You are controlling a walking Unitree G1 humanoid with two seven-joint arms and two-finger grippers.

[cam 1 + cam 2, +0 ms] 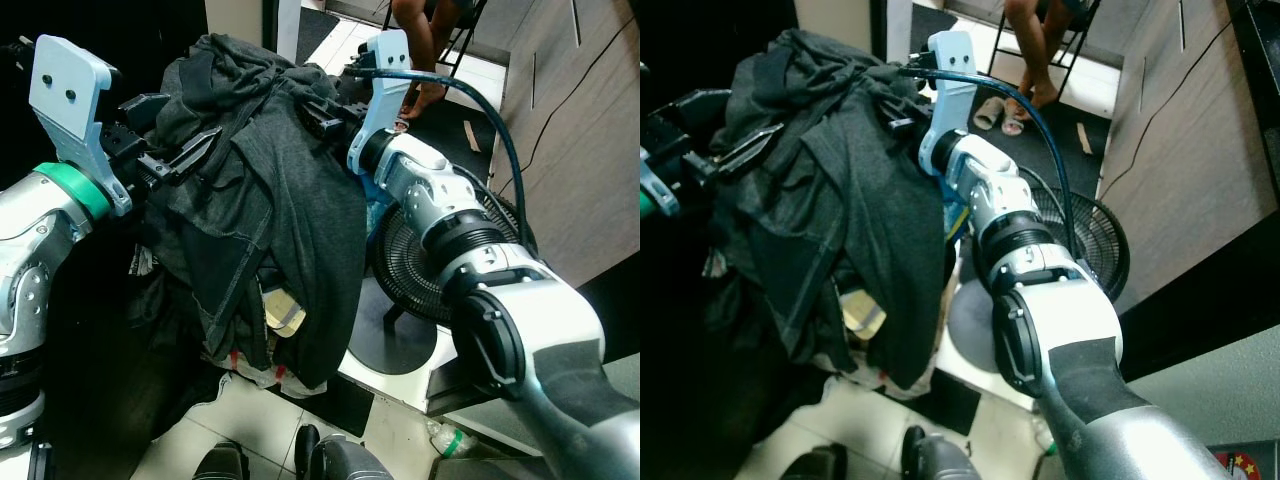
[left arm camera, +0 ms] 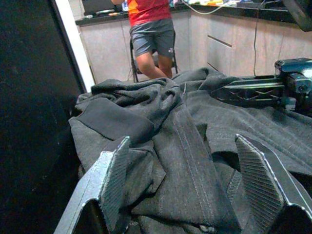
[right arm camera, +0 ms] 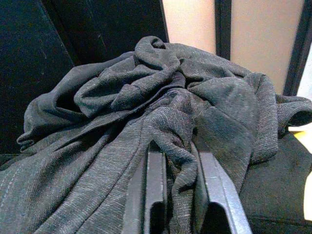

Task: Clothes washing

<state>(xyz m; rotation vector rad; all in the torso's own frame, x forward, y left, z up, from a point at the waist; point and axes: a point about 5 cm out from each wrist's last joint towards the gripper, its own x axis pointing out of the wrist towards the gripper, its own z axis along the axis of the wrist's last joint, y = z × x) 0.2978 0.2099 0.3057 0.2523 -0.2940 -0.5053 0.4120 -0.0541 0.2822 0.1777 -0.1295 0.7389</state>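
Left eye view: grey garment (image 1: pixel 270 200) draped downward.

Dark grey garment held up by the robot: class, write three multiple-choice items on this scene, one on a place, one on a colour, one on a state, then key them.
1. Where is the fan?
A. beneath the right arm
B. on a shelf
C. in a person's hands

2. What colour is the garment?
A. white
B. dark grey
C. red

3. How is the right gripper?
A. wide open
B. closed on a fold of the garment
C. holding a bottle

Answers: A, it stands on the floor below that arm; B, the cloth is charcoal; B, its fingers pinch a fold.
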